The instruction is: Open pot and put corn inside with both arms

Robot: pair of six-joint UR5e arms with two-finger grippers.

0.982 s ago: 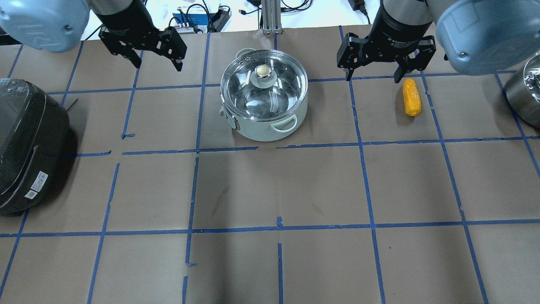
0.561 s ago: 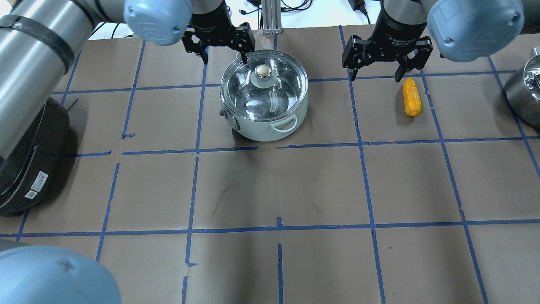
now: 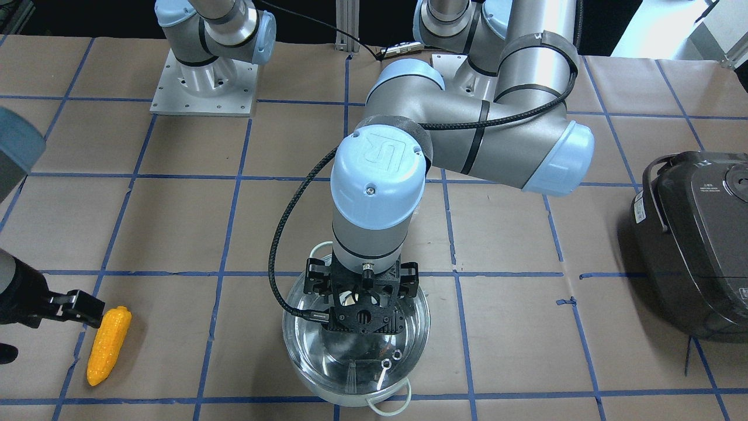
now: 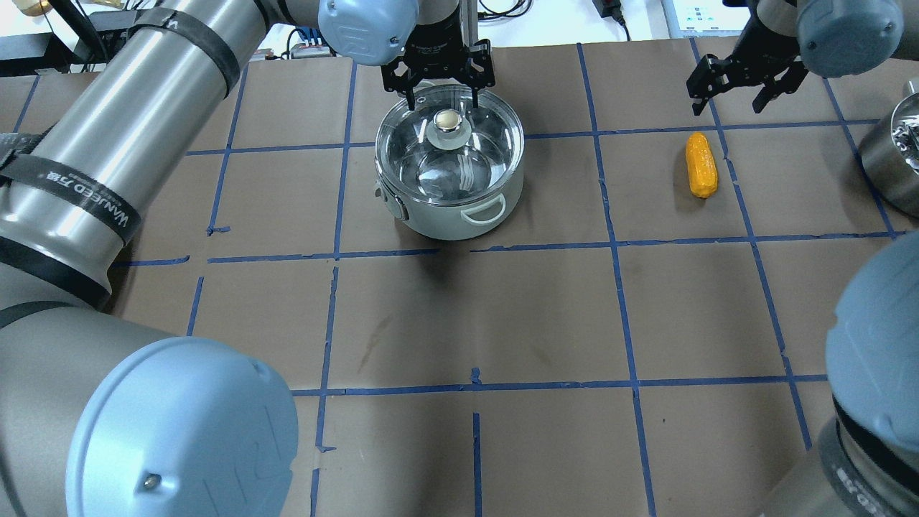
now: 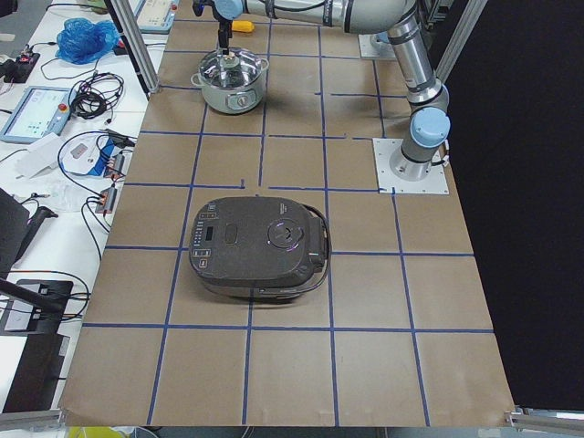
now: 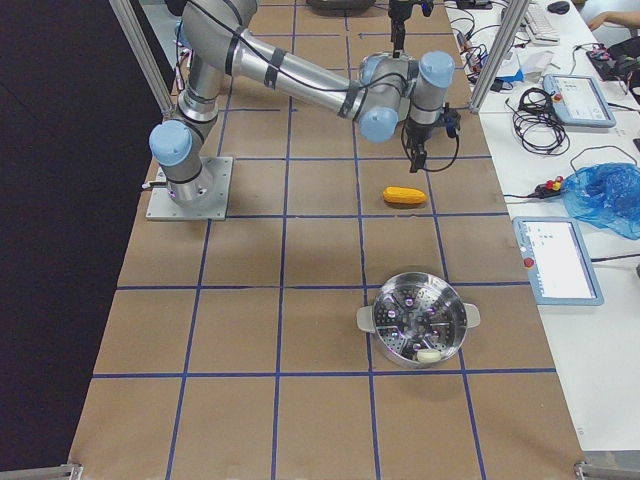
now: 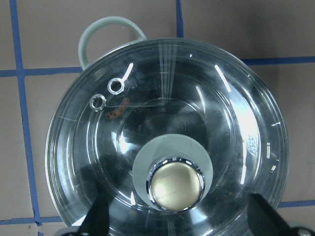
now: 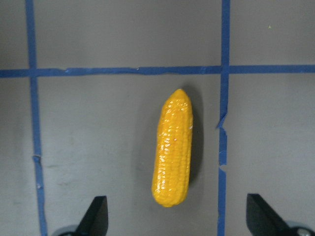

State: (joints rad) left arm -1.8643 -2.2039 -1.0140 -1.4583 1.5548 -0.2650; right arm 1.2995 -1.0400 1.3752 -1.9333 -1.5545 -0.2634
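Steel pot (image 4: 449, 221), glass lid (image 4: 467, 169) on, is sitting mid-table. The left gripper (image 4: 442, 106) is hovering spread wide over the knob (image 4: 448, 120); next, descending and pinching. Rightward, the corn (image 4: 701, 165) is lying untouched, the right gripper (image 4: 726, 108) hanging open nearby.

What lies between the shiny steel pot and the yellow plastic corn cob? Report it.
Only brown table paper crossed by a blue tape line; the overhead view shows it.

Clearances at pot (image 4: 445, 222) and corn (image 4: 701, 165)
Seen from overhead, bare desk (image 4: 502, 323) rings the corn. The steamer basket (image 4: 887, 165) stands well off at its 3 o'clock and the rice cooker (image 3: 695, 245) at the pot's 9 o'clock, while the left end effector (image 4: 443, 100), fingers spread, covers the lid knob (image 4: 449, 120).
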